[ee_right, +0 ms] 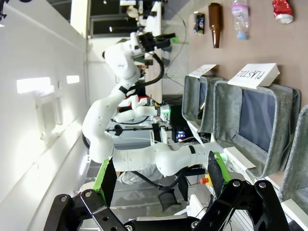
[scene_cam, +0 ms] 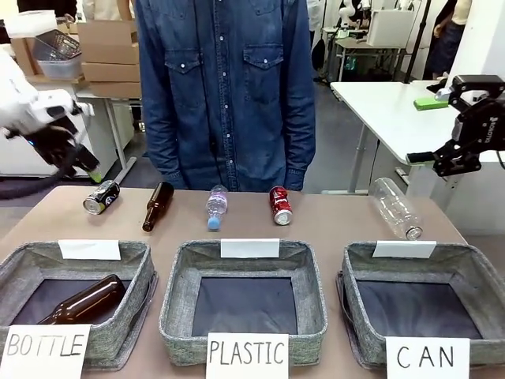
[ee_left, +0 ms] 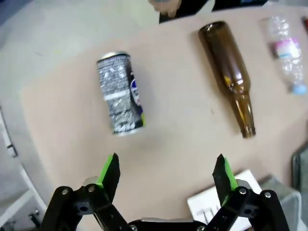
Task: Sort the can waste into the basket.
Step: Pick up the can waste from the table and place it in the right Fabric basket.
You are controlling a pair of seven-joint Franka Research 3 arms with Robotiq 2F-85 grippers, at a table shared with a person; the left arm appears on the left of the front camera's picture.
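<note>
1. Looking down the left wrist camera, I see the left gripper [ee_left: 166, 168] hanging above the table [ee_left: 183, 139] with its green-padded fingers spread wide and nothing between them.
2. The black and silver can [ee_left: 120, 94] lies on its side on the tabletop just ahead of those fingers, untouched.
3. A brown glass bottle [ee_left: 228, 72] lies beside that can, well clear of it.
4. From the front camera, the row along the far side runs from my left: black and silver can, brown bottle, a clear plastic bottle [scene_cam: 216, 207], then the red can [scene_cam: 280, 205], also on its side.
5. A larger clear bottle [scene_cam: 394, 207] lies off to the right, near the far rim of the CAN basket [scene_cam: 465, 254].
6. That basket sits rightmost of three, and both cans are outside it.
7. The right gripper [ee_right: 161, 171] is held up at the right side, its fingers spread apart and carrying nothing.
8. A person in a denim shirt [scene_cam: 225, 87] stands at the far edge.
</note>
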